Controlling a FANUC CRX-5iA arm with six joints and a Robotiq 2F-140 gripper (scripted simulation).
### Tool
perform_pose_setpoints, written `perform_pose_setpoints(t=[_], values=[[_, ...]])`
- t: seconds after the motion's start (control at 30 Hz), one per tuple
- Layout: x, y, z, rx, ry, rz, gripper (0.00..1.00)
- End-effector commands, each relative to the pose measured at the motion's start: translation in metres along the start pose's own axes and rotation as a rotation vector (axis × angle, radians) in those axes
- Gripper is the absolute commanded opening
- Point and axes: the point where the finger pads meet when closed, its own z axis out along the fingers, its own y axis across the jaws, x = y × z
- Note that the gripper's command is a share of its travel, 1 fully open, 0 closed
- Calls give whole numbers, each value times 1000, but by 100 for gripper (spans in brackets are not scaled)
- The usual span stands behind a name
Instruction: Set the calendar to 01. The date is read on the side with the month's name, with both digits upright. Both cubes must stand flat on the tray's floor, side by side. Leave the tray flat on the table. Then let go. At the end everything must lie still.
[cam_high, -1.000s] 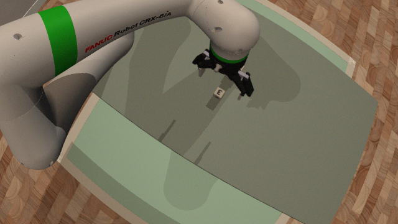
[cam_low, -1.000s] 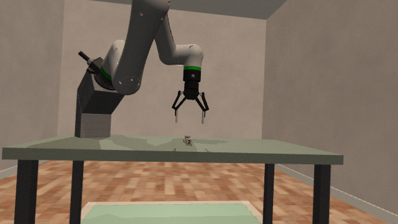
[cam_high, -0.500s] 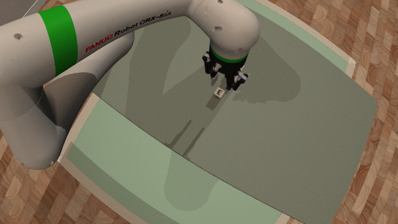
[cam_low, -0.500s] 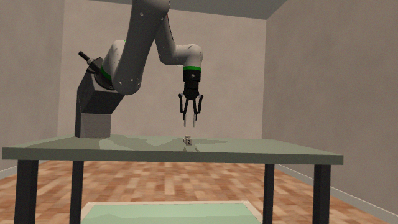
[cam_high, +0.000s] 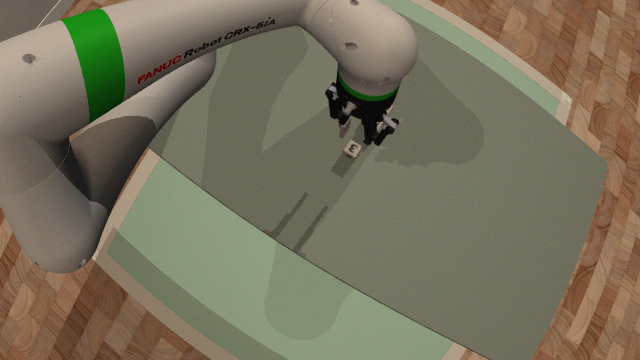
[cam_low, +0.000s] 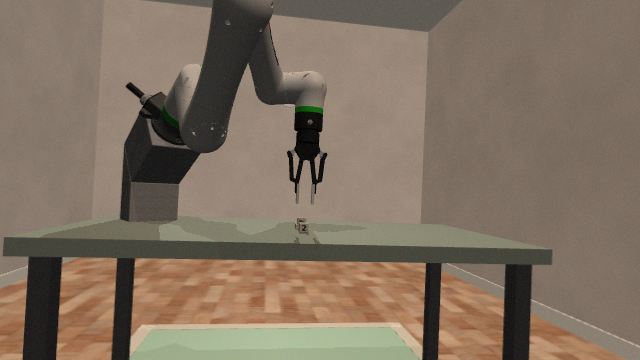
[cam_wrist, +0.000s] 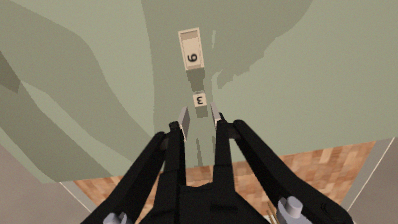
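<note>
A small beige cube (cam_high: 353, 149) lies on the grey-green table, with a 3 on its top face. It also shows in the wrist view (cam_wrist: 199, 99), and in the exterior view (cam_low: 303, 228) its side shows a 2. Just beyond it in the wrist view lies the beige tray (cam_wrist: 191, 48), holding a cube with a 6 on top. In the top view my arm hides the tray. My gripper (cam_wrist: 199, 111) hangs well above the loose cube, pointing down, with its fingers narrowed but apart and empty. It also shows in the top and exterior views (cam_high: 361, 134) (cam_low: 305, 201).
The table's edge and the wooden floor show close behind the gripper in the wrist view. The robot's base (cam_low: 150, 175) stands at the table's far left corner. A pale green mat (cam_low: 272, 342) lies on the floor below.
</note>
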Motion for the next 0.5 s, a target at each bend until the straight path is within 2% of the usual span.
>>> perform_pose_setpoints(t=[0.0, 0.47], values=[[0, 0, 0, 0, 0, 0, 28], [0, 0, 2, 0, 0, 0, 28]])
